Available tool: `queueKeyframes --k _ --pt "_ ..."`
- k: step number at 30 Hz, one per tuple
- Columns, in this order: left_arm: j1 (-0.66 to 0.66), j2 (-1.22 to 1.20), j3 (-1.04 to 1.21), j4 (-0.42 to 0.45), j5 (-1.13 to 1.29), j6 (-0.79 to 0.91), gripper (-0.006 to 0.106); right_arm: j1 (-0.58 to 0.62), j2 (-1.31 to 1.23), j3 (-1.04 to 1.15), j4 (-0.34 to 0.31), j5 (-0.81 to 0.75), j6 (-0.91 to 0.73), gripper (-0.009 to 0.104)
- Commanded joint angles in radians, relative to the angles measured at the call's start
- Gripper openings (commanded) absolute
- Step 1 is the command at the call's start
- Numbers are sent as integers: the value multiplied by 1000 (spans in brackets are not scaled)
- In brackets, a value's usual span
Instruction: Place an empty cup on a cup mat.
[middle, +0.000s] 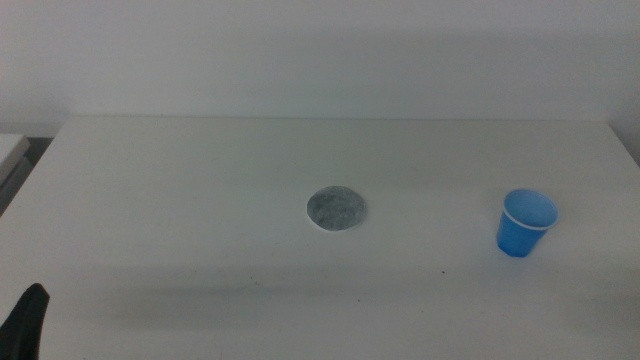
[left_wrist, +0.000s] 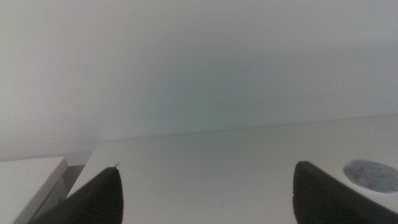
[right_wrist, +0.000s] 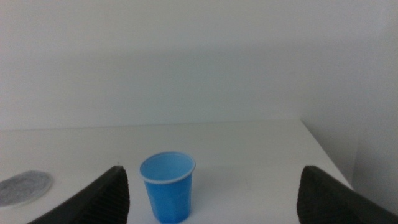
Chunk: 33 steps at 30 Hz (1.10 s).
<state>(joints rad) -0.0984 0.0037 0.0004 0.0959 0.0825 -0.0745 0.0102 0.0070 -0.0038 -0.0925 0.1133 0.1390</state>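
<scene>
The blue cup (middle: 525, 222) stands upright and empty on the white table at the right. The grey speckled cup mat (middle: 336, 209) lies flat near the table's middle, well left of the cup. In the right wrist view the cup (right_wrist: 168, 186) stands ahead, between the wide-apart jaws of my right gripper (right_wrist: 211, 193), which is open and clear of it; the mat (right_wrist: 25, 188) shows off to one side. My left gripper (left_wrist: 205, 193) is open and empty; the mat (left_wrist: 372, 175) shows by one jaw. In the middle view only the left gripper's tip (middle: 25, 322) shows, at the bottom left corner.
The white table (middle: 200, 200) runs to a white wall at the back. Its right edge (middle: 625, 150) lies close beyond the cup. A second white surface (middle: 10, 150) stands beside the table's left edge.
</scene>
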Motion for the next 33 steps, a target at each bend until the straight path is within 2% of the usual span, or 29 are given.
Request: queueKeyframes --k 1,5,8,10,14,16,22,29,33 --pt "-2 -4 0 -7 -12 -3 94 -6 41 -4 -11 -4 15 92" --pt "-2 -4 0 -7 -12 -3 94 -6 253 -115 -6 -29 78 92" --pt "-2 -4 0 -7 -12 -3 94 -6 490 -291 -6 70 88 92" --pt "-2 -4 0 -7 -12 -3 94 -6 654 -459 4 235 88 92" --pt "-2 -4 0 -7 -12 -3 94 -6 910 -787 68 623 88 92" --pt "-2 -4 0 -7 -12 -3 94 -6 1024 -927 76 757 88 92" --pt "-2 -4 0 -7 -12 -3 94 -6 1244 -1157 117 783 92 92" --pt "-2 -4 0 -7 -12 -3 94 -6 1372 -1253 117 729 69 91" --pt "-2 -4 0 -7 -12 -3 94 -18 1507 -1353 125 821 77 91"
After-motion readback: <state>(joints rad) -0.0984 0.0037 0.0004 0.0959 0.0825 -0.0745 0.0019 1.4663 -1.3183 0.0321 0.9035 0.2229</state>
